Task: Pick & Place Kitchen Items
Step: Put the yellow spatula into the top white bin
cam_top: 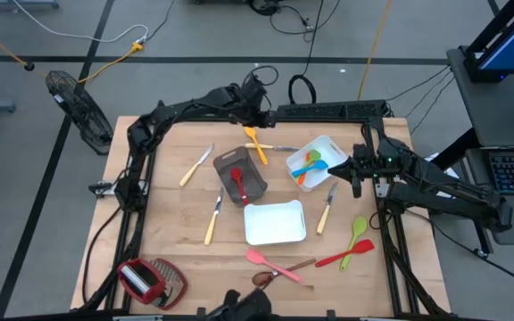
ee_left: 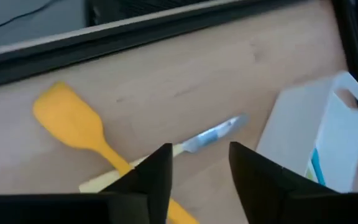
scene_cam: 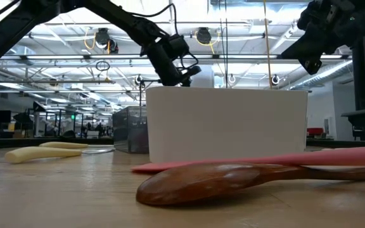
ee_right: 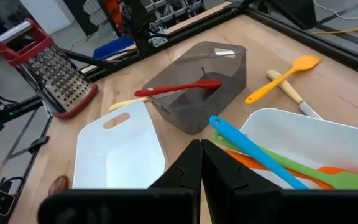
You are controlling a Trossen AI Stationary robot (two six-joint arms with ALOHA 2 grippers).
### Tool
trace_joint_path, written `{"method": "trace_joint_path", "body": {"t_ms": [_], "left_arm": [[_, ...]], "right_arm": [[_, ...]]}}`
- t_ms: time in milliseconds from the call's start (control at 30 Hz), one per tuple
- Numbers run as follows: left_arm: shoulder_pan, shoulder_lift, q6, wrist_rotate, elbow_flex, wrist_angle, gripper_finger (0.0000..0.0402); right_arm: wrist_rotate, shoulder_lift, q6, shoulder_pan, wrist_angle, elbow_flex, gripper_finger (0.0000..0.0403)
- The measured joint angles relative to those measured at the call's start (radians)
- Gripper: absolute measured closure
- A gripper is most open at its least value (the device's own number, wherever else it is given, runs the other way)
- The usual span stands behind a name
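Up top, the left gripper (cam_top: 255,114) hangs at the far edge of the light wooden table (cam_top: 177,223), fingers (ee_left: 157,171) parted with nothing between them, over the yellow plastic spatula (ee_left: 73,124) and a pale-handled metal knife (ee_left: 213,134) that crosses under it. Just beside those lies a white rectangular tray (cam_top: 318,160) holding a blue utensil (ee_right: 253,152), a green one (ee_right: 303,174) and an orange one (cam_top: 309,176). The right gripper (cam_top: 353,169) sits over this tray's near-right side, fingers pressed together, empty. A dark grey translucent bin (cam_top: 239,176) near mid-table has a red plastic spoon (ee_right: 179,89) lying in it. An empty second white tray (cam_top: 275,223) sits just in front of the bin. Three more pale-handled knives lie loose: one left of the bin (cam_top: 195,166), one in front of it (cam_top: 213,219), one right of the empty tray (cam_top: 326,210). Near the front edge: a pink plastic spatula (cam_top: 271,263) crossing a brown wooden spoon (scene_cam: 233,180); to their right a red spatula (cam_top: 346,255) and a green spatula (cam_top: 355,234). A red-framed wire-mesh grater (cam_top: 148,279) lies at the front-left corner.
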Motion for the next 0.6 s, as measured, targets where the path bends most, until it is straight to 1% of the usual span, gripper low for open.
{"method": "trace_joint_path", "body": {"t_ms": [67,133,267,333,367,400,467,533,600], "left_arm": [[0.021,0.0,0.065,0.039,0.0,0.0,0.0223],[0.035,0.0,0.171,0.055,0.0,-0.003,0.0219],[0.036,0.0,0.41,0.074,0.0,-0.014,0.0223],[0.028,0.0,0.489,0.08,0.0,-0.019,0.0227],[0.023,0.0,0.496,0.079,0.0,-0.024,0.0229],[0.016,0.0,0.466,0.079,0.0,-0.029,0.023],[0.008,0.0,0.3,0.084,0.0,-0.026,0.0231],[0.003,0.0,0.121,0.122,0.0,-0.022,0.0231],[-0.002,0.0,0.024,0.163,0.0,-0.016,0.0231]], "right_arm": [[-0.001,0.0,0.0,0.0,0.0,0.0,0.0403],[0.001,0.0,0.0,0.0,0.0,0.0,0.0403],[0.003,0.0,0.0,0.0,0.0,0.0,0.0403],[0.003,0.0,0.0,0.0,0.0,0.0,0.0403],[0.005,0.0,0.0,0.0,0.0,0.0,0.0403],[0.005,0.0,0.002,0.0,0.0,0.0,0.0403],[0.005,0.0,0.023,0.0,0.0,0.0,0.0403],[0.008,0.0,0.045,0.0,0.0,0.0,0.0403],[0.01,0.0,0.054,0.0,0.0,0.0,0.0403]]}}
